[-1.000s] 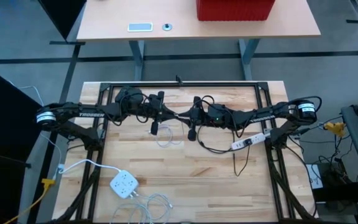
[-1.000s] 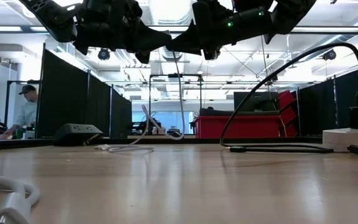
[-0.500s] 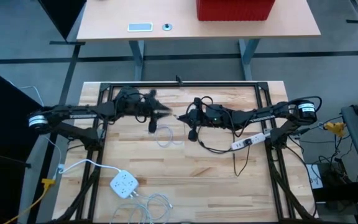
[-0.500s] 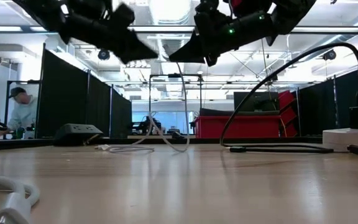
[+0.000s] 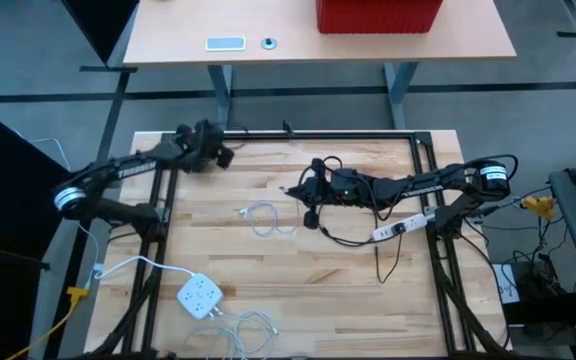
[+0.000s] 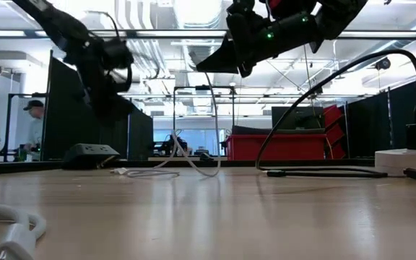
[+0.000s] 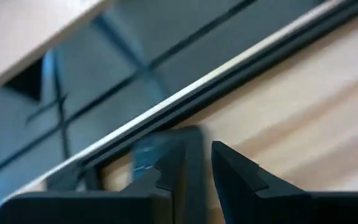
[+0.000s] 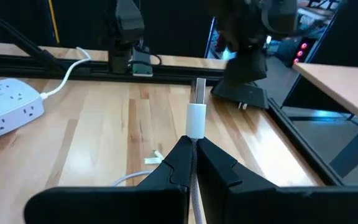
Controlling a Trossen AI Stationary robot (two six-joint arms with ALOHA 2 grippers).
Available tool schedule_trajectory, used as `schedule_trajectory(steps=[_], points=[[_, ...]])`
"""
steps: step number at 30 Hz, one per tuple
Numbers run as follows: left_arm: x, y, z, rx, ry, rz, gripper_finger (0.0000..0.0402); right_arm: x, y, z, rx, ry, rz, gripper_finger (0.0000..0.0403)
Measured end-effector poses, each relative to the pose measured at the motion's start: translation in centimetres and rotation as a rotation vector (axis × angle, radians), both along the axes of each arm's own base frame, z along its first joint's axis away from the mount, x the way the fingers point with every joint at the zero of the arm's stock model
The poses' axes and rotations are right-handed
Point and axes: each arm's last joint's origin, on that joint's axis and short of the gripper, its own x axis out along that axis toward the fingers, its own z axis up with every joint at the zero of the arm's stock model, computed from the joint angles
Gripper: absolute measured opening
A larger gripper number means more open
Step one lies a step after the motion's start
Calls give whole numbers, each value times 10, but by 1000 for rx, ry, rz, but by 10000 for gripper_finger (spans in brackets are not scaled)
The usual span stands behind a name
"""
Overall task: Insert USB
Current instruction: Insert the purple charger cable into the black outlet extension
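From above I see my right gripper hanging over the middle of the table, its arm stretched almost level from the right edge toward the left. Its fingers are pinched tight on the white USB plug; in the right wrist view the plug sticks straight out past the fingertips, white sleeve first and bare metal tip beyond it, so its long axis runs in line with the arm and the tip points left across the table. The plug's white cable trails down from the gripper and lies in loose loops on the wood just nearer than it and a little to the left. In the low view the gripper sits well above the tabletop.

My left gripper is at the far left corner of the table, beside the dark frame rail, with its arm angled from the left edge up toward the far side. In the left wrist view its two fingers stand close together with only a thin gap and nothing between them.

A white power strip lies at the near left of the table, well apart from both grippers. A slim white strip with a black cord lies to the right, under the right arm.
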Motion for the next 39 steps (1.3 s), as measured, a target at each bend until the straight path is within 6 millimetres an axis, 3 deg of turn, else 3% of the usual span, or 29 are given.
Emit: schedule_trajectory(steps=[7, 17, 22, 29, 33, 39], points=[[-15, 42, -14, -76, 48, 142, 42, -1, 2, -4, 7, 44, 4, 0], [-10, 55, -45, -215, 201, 175, 38, -1, 2, -5, 2, 54, 6, 0], [-1, 40, -39, -252, 152, 125, 38, -1, 1, -6, 1, 64, 5, 0], [28, -3, -13, -347, -48, -167, 37, -1, 1, -6, -18, 66, 9, 0], [24, -18, -2, -330, -18, -130, 29, -1, 1, -6, -18, 69, 9, 0], [7, -35, -18, -500, 104, -10, 25, -2, 1, -8, -24, 85, 11, 0]])
